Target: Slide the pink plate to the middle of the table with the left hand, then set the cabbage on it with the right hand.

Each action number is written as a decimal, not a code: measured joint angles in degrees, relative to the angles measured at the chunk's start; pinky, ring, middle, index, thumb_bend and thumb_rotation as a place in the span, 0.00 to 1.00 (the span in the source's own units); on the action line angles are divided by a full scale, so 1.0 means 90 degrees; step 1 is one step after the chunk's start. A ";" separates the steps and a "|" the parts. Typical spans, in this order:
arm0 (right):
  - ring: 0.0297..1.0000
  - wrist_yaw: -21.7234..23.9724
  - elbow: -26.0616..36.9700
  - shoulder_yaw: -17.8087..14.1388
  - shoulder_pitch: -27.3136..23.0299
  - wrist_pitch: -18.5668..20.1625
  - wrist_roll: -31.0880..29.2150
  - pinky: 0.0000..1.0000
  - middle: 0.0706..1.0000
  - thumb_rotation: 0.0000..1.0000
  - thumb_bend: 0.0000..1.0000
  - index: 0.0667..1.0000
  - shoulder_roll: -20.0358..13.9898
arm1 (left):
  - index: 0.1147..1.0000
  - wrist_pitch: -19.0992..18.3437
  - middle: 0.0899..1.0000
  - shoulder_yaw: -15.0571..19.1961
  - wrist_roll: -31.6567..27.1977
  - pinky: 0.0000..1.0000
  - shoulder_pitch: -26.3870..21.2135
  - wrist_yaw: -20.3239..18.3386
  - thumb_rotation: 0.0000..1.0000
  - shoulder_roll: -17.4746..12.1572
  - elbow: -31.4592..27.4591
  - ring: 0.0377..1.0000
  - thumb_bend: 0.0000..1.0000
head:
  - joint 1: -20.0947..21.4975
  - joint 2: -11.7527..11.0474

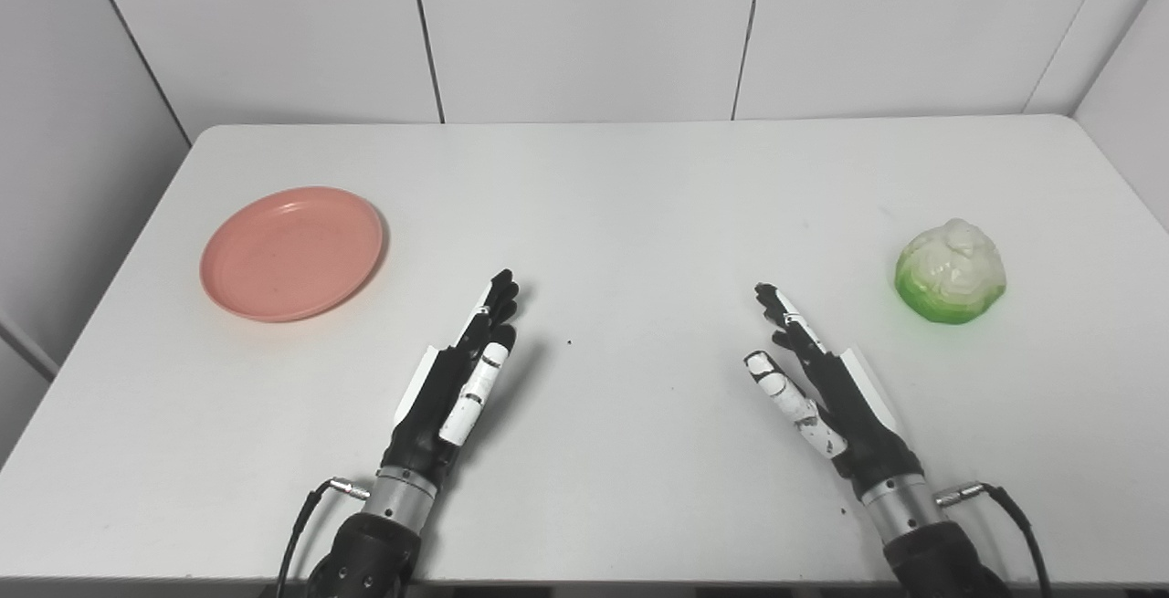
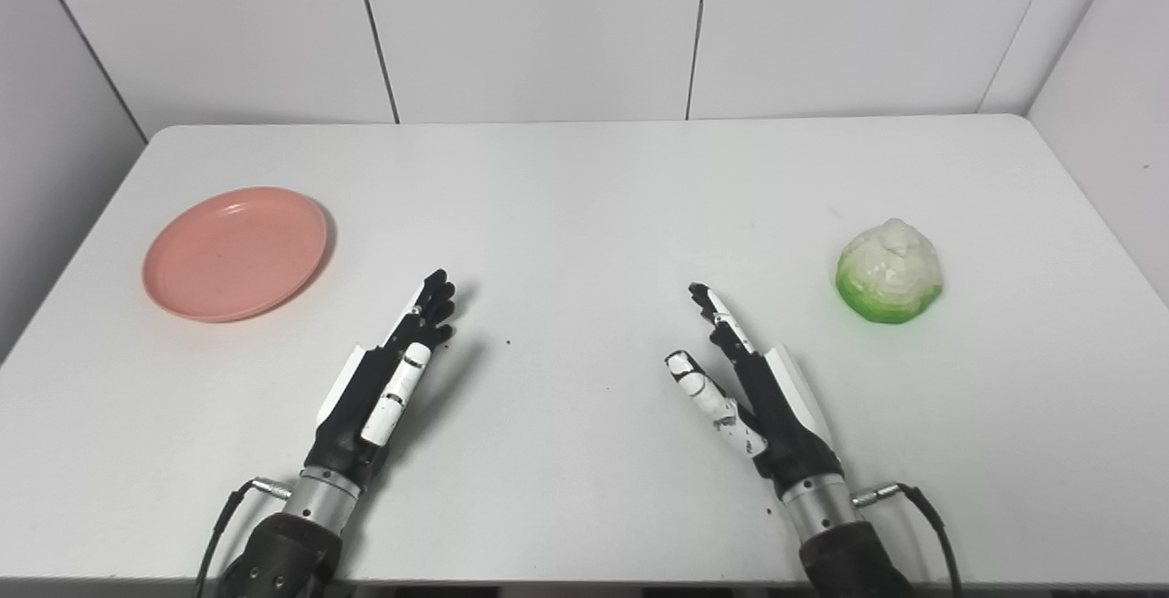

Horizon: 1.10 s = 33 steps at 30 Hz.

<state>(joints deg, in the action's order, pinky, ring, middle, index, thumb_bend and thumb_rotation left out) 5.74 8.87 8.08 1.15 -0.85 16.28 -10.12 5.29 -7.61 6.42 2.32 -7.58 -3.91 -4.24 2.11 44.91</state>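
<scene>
A pink plate (image 1: 290, 252) lies flat and empty on the left side of the white table (image 1: 630, 196). A white-and-green cabbage (image 1: 950, 271) sits on the right side. My left hand (image 1: 461, 374) rests near the front, left of centre, open and empty with fingers stretched out, well to the right of and nearer than the plate. My right hand (image 1: 817, 388) rests near the front, right of centre, open and empty, to the left of and nearer than the cabbage.
White wall panels (image 1: 584, 27) rise just behind the table's far edge, and side walls close in at left and right. A cable (image 1: 1009, 507) runs from each wrist at the front edge.
</scene>
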 measured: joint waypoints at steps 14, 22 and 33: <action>0.94 0.0002 -0.0001 0.0006 0.0004 0.0000 -0.0001 0.90 0.95 1.00 0.33 0.95 0.0003 | 0.97 0.0014 0.99 -0.0001 -0.0002 0.96 -0.0011 0.0000 1.00 -0.0002 0.0017 0.98 0.49 | 0.0000 0.0000; 0.94 0.0003 -0.0001 0.0007 0.0004 0.0000 0.0010 0.91 0.95 1.00 0.33 0.95 0.0002 | 0.97 0.0014 0.99 -0.0002 -0.0003 0.96 -0.0011 -0.0001 1.00 -0.0003 0.0017 0.98 0.49 | 0.0000 0.0000; 0.94 0.0000 -0.0016 0.0002 0.0003 0.0000 -0.0010 0.91 0.95 1.00 0.33 0.95 -0.0012 | 0.98 0.0018 0.99 -0.0026 0.0002 0.96 -0.0018 -0.0001 1.00 -0.0006 0.0054 0.99 0.53 | -0.0283 -0.0146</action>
<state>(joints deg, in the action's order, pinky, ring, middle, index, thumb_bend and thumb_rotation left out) 5.74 8.73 8.10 1.18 -0.86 16.19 -10.23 5.45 -7.84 6.43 2.16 -7.59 -3.96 -3.76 -0.44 43.60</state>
